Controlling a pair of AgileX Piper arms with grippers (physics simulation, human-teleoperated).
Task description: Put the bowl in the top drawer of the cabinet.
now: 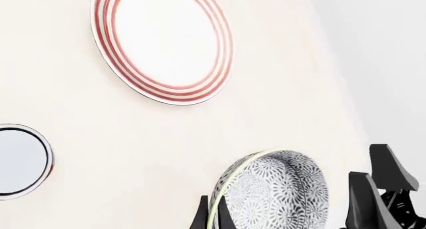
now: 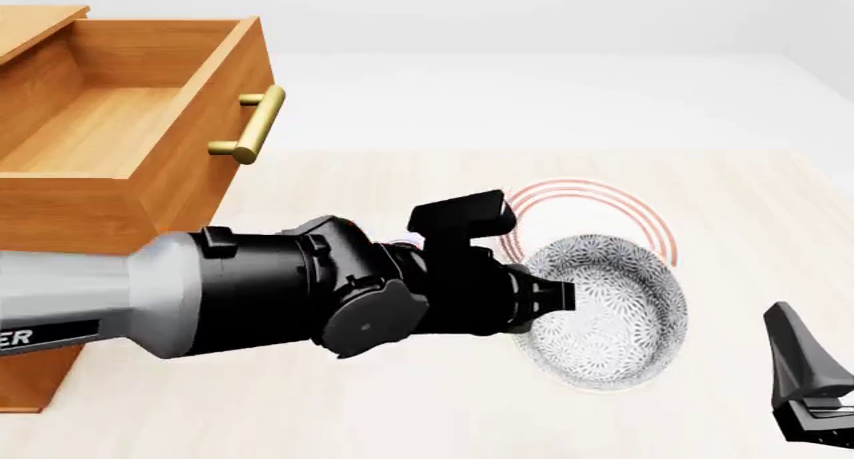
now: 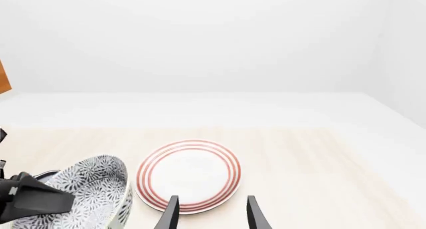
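The bowl (image 2: 607,314), white with a fine dark floral pattern, hangs tilted on its side above the table. My left gripper (image 2: 554,297) is shut on its rim; in the left wrist view the fingers (image 1: 201,216) pinch the rim of the bowl (image 1: 273,194). The cabinet (image 2: 24,384) stands at the far left. Its top drawer (image 2: 107,129) is pulled out and open, with a brass handle (image 2: 254,124). Low at the right, my right gripper (image 3: 211,209) is open and holds nothing. It is apart from the bowl (image 3: 93,194).
A flat white plate with red rings (image 2: 587,204) lies on the table just behind the bowl. A small white dish with a dark rim (image 1: 20,161) lies farther off in the left wrist view. The left arm (image 2: 267,289) stretches across in front of the cabinet.
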